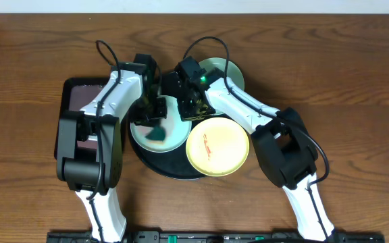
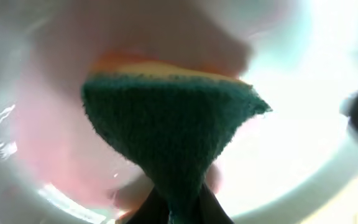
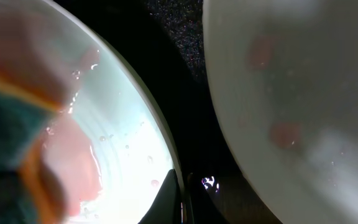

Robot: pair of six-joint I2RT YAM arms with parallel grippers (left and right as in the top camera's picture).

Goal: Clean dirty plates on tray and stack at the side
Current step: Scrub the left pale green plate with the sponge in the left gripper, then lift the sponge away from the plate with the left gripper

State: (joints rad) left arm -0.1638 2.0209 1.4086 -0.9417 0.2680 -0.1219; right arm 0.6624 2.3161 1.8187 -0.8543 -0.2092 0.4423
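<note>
A pale mint-blue plate [image 1: 174, 131] lies on the left of the black round tray [image 1: 169, 163]. My left gripper [image 1: 152, 116] is shut on a green and yellow sponge [image 1: 157, 135] and presses it onto this plate. In the left wrist view the sponge [image 2: 166, 124] lies on a pink wet smear on the plate [image 2: 291, 124]. My right gripper [image 1: 190, 111] is shut on this plate's right rim [image 3: 166, 149], with the fingers [image 3: 182, 199] pinching the edge. A pale yellow plate [image 1: 217, 147] with red smears lies on the tray's right side [image 3: 291, 93]. A second mint plate [image 1: 223, 71] lies on the tray's back right part.
A smaller rectangular dark maroon tray [image 1: 80, 101] lies at the left, partly under my left arm. Both arms cross over the back half of the black tray. Brown wooden table [image 1: 356, 81] surrounds everything.
</note>
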